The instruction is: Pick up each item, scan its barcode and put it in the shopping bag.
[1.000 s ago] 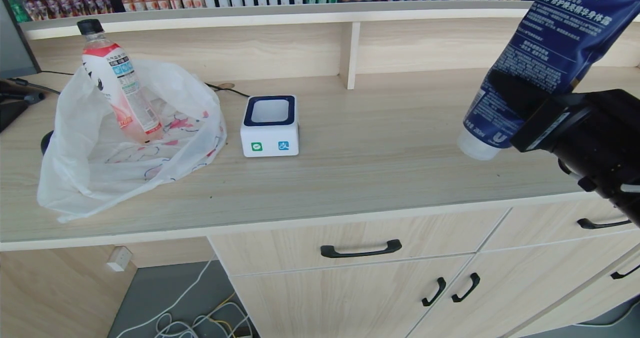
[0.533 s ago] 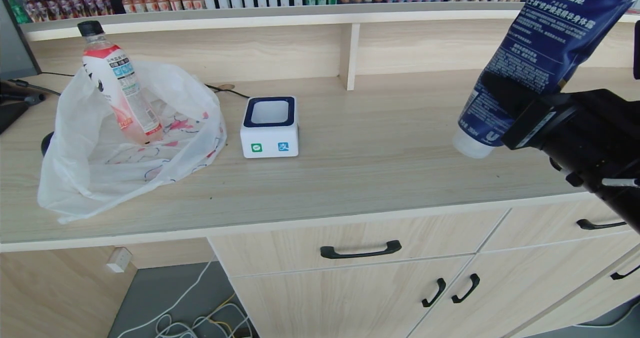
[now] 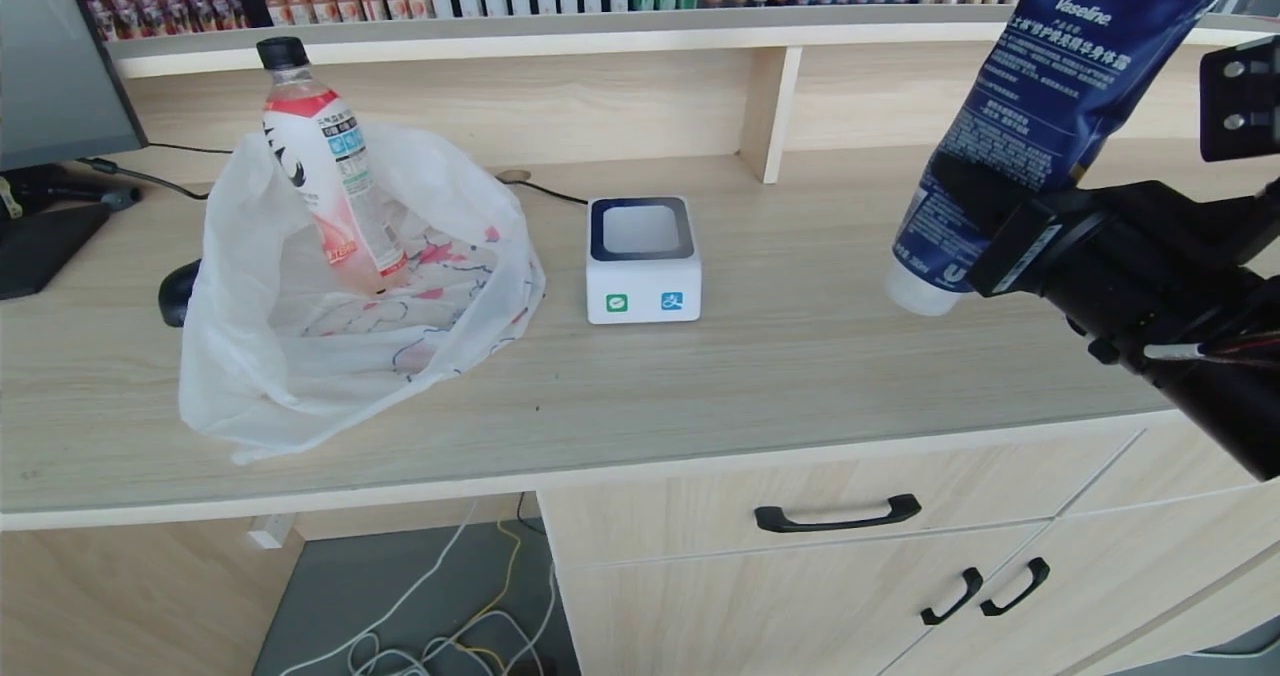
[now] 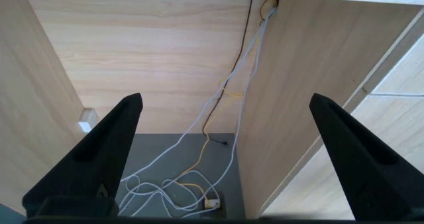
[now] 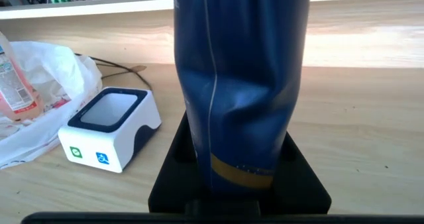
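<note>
My right gripper (image 3: 985, 224) is shut on a dark blue lotion tube (image 3: 1045, 96), held tilted above the right end of the wooden counter (image 3: 780, 356) with its white cap pointing down. In the right wrist view the tube (image 5: 242, 85) rises between the jaws of my right gripper (image 5: 238, 177). The white scanner box (image 3: 643, 256) with its dark-framed window sits mid-counter, left of the tube. A white plastic shopping bag (image 3: 300, 356) lies open at the left with a pink drink bottle (image 3: 325, 171) leaning in it. My left gripper (image 4: 225, 151) hangs open below the counter, over floor cables.
A raised shelf (image 3: 600, 26) with a row of bottles runs along the back, with a wooden divider (image 3: 765, 111) behind the scanner. A monitor (image 3: 60, 66) and a dark mouse (image 3: 178, 291) are at the far left. Drawers with black handles (image 3: 838, 516) face the counter front.
The head camera has turned, shifting the whole scene to the right. My right gripper has carried the blue tube leftward, closer to the scanner.
</note>
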Available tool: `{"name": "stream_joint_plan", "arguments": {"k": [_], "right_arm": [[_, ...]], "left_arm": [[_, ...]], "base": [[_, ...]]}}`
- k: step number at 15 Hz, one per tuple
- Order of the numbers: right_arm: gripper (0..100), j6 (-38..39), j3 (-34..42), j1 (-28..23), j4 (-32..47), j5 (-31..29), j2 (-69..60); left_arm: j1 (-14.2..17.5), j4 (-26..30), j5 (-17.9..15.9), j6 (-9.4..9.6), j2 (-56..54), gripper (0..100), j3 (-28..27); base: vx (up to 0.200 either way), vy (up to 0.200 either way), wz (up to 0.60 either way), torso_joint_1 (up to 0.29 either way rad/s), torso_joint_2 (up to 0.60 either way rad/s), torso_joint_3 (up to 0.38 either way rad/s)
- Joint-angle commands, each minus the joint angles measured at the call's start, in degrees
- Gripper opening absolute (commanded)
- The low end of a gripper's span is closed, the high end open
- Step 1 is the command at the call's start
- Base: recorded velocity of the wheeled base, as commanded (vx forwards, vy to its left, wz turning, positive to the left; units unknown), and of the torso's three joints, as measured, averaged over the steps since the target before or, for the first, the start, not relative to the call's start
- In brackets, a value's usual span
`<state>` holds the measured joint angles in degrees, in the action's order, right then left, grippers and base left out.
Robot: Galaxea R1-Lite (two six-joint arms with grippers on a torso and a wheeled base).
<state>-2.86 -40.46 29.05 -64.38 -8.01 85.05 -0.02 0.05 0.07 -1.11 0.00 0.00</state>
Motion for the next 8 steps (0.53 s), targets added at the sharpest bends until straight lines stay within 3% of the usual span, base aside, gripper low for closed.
{"name": "stream_joint_plan", "arguments": {"k": [1,6,8], "right_arm": [[0,0.0,0.1,0.0,0.0,0.0,0.1],[0,-0.1,0.1,0.0,0.0,0.0,-0.2],[0,-0.1,0.1,0.0,0.0,0.0,-0.2]], "left_arm": [[0.0,0.0,0.0,-0.03,0.1,100,0.0],[0.0,0.0,0.0,-0.03,0.0,100,0.0],[0.0,0.0,0.0,-0.03,0.0,100,0.0]], "base": [[0.000,0.200,0.00,0.007,0.01,-0.002],[0.000,0.200,0.00,0.000,0.00,0.002],[0.000,0.000,0.00,0.000,0.00,0.000]]}}
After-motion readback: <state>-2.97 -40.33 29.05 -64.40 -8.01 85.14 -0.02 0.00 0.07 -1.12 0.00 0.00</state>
